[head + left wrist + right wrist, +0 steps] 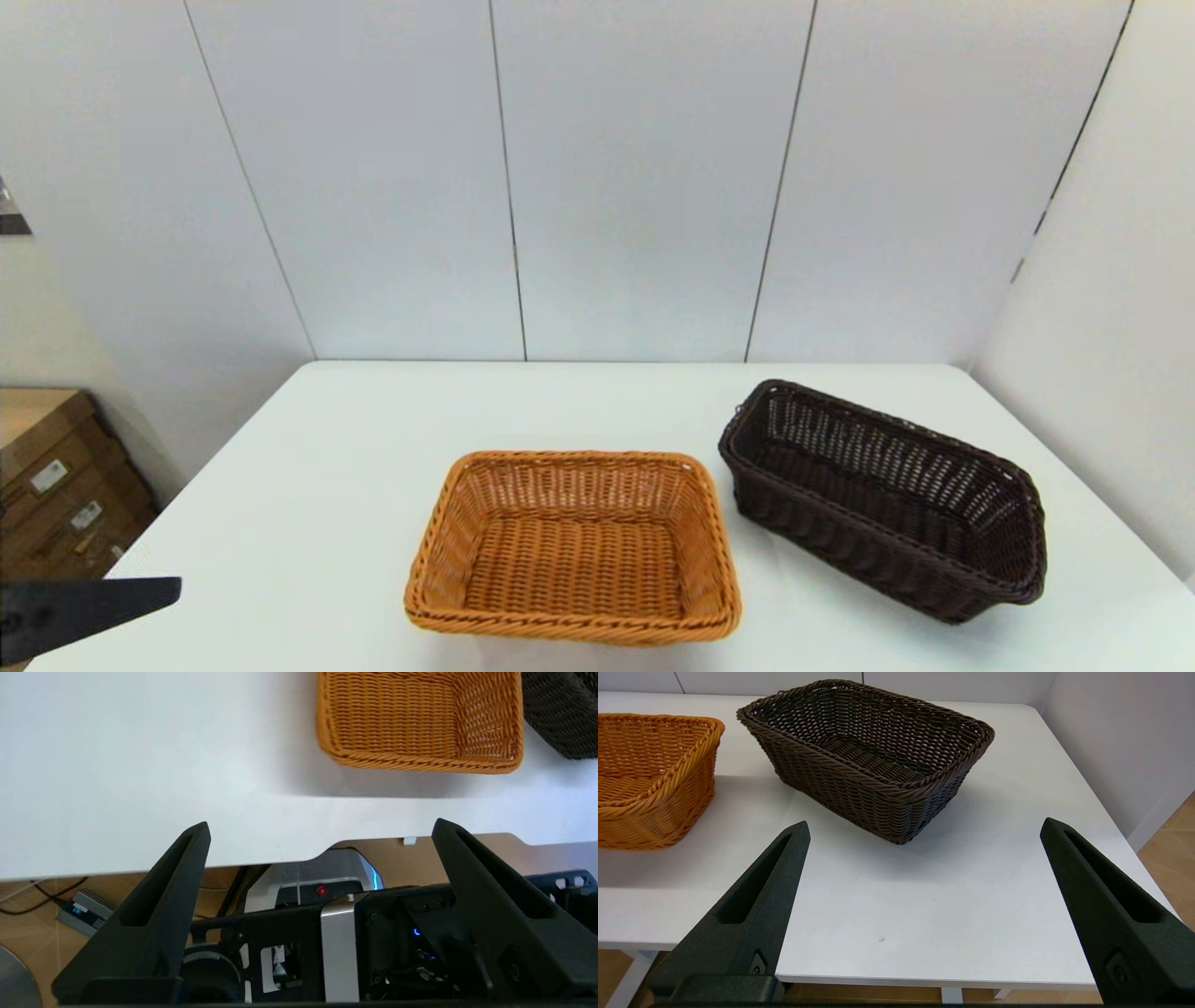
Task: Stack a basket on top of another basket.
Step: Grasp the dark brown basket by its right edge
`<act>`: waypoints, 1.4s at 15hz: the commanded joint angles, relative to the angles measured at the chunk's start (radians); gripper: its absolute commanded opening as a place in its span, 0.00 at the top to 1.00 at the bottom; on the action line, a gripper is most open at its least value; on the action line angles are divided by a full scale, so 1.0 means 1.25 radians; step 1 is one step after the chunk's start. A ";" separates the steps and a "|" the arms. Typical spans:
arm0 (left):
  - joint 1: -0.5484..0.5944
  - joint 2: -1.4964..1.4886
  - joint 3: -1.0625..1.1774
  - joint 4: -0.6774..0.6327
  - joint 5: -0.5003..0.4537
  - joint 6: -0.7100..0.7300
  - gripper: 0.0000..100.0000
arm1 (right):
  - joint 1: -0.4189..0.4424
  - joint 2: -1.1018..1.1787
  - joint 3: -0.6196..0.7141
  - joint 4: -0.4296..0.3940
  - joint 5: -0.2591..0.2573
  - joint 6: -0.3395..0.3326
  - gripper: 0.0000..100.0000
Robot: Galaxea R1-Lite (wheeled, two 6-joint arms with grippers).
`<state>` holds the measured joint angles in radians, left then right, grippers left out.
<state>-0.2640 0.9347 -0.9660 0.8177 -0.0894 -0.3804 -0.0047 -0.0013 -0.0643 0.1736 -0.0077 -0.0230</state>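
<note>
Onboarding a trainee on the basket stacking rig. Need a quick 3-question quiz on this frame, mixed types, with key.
1. True or false: the dark brown basket already sits inside the orange basket.
2. Which basket lies on the robot's right? A) orange B) dark brown
3. Fill in: the right gripper is ____ and holds nothing.

Key: 1 false, they stand apart on the white table. 2 B. 3 open; so is the left gripper, which is back at the near table edge.

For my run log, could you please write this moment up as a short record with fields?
dark brown basket: on white table, robot's right, empty, angled
orange basket: table centre near front edge, empty
baskets: apart, unstacked
left gripper: open, off the table's front edge
right gripper: open, facing dark brown basket, holding nothing
task: not begun
</note>
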 commanded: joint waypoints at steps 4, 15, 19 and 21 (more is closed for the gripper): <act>0.043 -0.210 0.079 0.059 0.004 -0.026 0.00 | 0.000 0.001 0.000 0.001 0.000 0.000 0.00; 0.117 -0.405 0.106 0.182 -0.002 -0.036 0.00 | 0.000 0.001 0.000 0.001 -0.001 0.000 0.00; 0.165 -0.448 0.109 0.205 -0.012 -0.034 0.00 | 0.000 0.001 0.000 0.001 -0.001 0.000 0.00; 0.168 -0.461 0.110 0.221 -0.014 -0.033 0.00 | 0.000 0.001 0.000 0.001 -0.001 0.000 0.00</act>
<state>-0.0638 0.3847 -0.8309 1.0743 -0.1057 -0.4200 -0.0047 -0.0013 -0.0643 0.1736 -0.0091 -0.0226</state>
